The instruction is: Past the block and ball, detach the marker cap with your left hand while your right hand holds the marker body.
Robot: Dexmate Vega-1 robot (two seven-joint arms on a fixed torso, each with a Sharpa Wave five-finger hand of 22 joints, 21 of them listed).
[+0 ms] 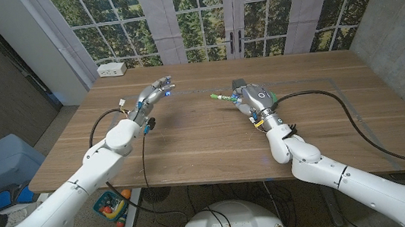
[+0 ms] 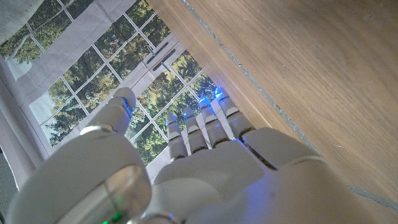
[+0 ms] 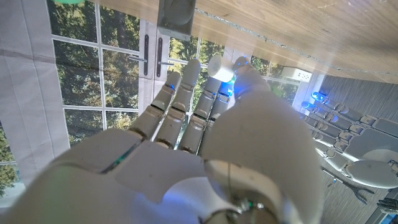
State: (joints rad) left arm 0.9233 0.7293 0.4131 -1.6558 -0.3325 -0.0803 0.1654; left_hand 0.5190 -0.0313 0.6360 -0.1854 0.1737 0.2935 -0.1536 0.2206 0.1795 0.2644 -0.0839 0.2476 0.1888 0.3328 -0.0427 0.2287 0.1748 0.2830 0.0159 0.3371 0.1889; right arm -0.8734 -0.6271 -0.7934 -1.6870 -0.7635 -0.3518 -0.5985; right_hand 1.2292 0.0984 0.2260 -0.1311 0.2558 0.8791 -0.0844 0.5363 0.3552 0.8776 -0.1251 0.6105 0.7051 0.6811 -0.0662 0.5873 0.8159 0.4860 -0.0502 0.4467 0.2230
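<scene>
1. Right hand (image 1: 250, 99) over the wooden table (image 1: 190, 141), fingers wrapped round the marker (image 1: 224, 96), thumb closed against it.
2. Marker projecting past the right fingertips toward the left hand, its green tip free of the grip, slightly above the tabletop.
3. In the right wrist view, white marker end (image 3: 219, 67) pinched between thumb and fingers (image 3: 180, 93), fingers lying close together.
4. Left hand (image 1: 156, 93) raised above the table, well apart from the marker, fingertips aimed toward it.
5. In the left wrist view, left fingers (image 2: 208, 121) straight and side by side, thumb spread away from them, nothing between.
6. Dark grey block (image 1: 239, 83) just beyond the right fingers, close beside the hand.
7. White outlet box (image 1: 112, 69) at the far table corner, well beyond the left fingertips.
8. Black cable (image 1: 356, 115) trailing across the table behind the right wrist.
</scene>
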